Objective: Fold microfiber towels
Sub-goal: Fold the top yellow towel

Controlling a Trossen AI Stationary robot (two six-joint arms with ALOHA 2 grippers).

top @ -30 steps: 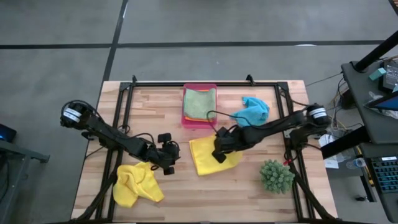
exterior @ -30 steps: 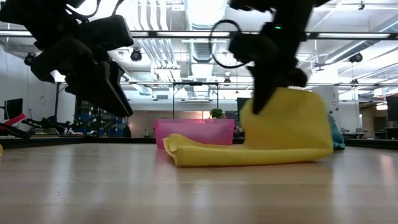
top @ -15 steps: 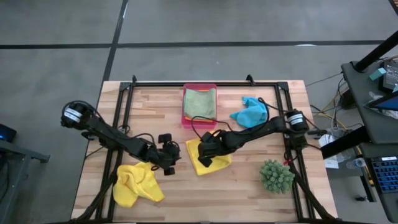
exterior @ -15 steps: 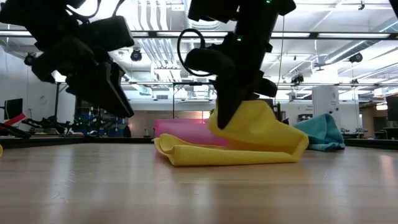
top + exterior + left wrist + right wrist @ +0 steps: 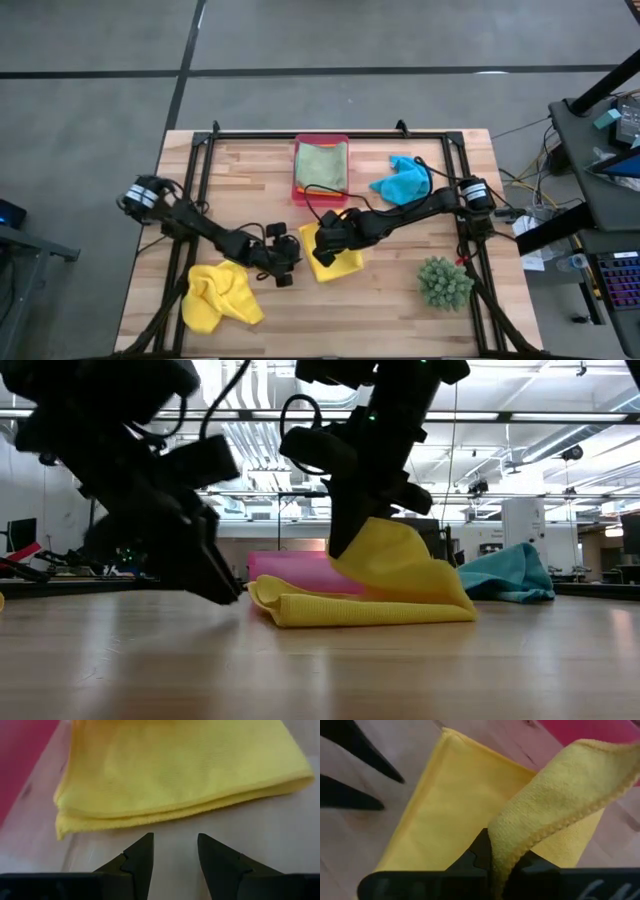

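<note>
A yellow towel (image 5: 342, 264) lies half folded at the table's middle, its lower part flat on the wood. My right gripper (image 5: 326, 243) is shut on its raised flap (image 5: 400, 565). My left gripper (image 5: 175, 842) stands open, low over the table, just left of the towel's folded edge (image 5: 165, 812) and apart from it. A second yellow towel (image 5: 220, 296) lies crumpled at the near left. A turquoise towel (image 5: 403, 179) lies bunched at the far right. A light green towel (image 5: 322, 165) lies in the pink tray (image 5: 299, 192). My right gripper pinches the hemmed edge (image 5: 520, 839) of the yellow towel's flap between its two fingers; it looks like one layer. The fingers come from above, slanting down toward the table's left. The flap arches slack over the rest of the towel, which lies on the table.
A spiky green plant (image 5: 443, 283) stands at the near right. A black frame (image 5: 205, 170) runs along the table's left, far and right edges. Bare wood shows along the near edge between the crumpled yellow towel and the plant.
My right gripper has carried the towel's flap toward the table's left, folding it over the part that stayed on the table; the towel is now narrower. My left gripper has come down and toward the towel's left edge, staying open.
</note>
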